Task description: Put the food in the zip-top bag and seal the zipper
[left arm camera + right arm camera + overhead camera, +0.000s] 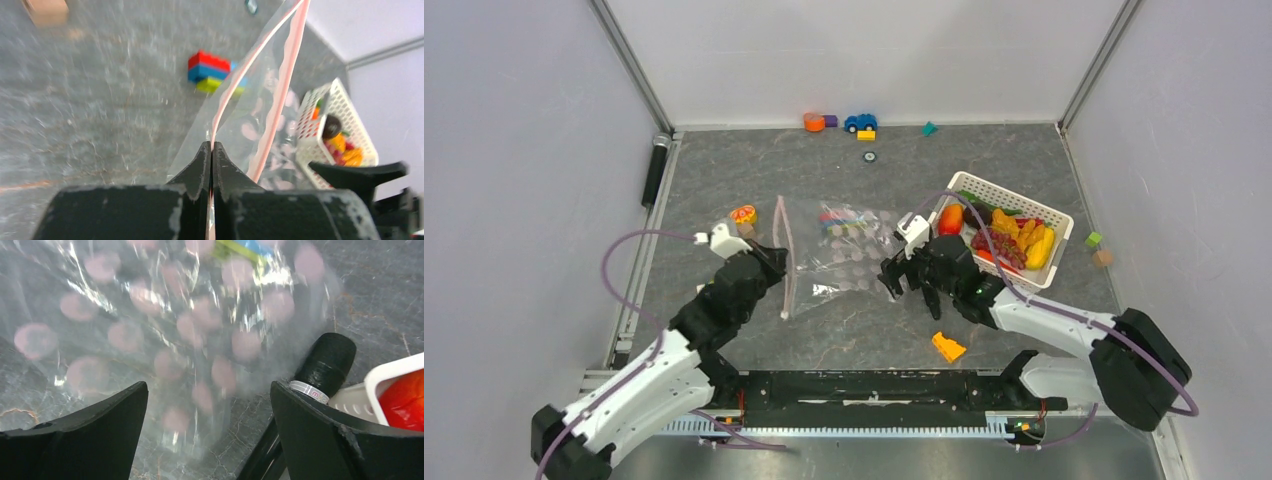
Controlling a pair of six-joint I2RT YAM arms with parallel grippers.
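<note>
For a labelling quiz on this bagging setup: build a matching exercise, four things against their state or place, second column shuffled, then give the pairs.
Things:
1. left gripper
2. right gripper
3. white basket
4. orange wedge block

States or places:
A. holds the toy food
B. open, facing the zip-top bag
C. lies on the table, nearest the front edge
D. shut on the zipper

Pairs: 1-D, 2-B, 3-A, 4-C
</note>
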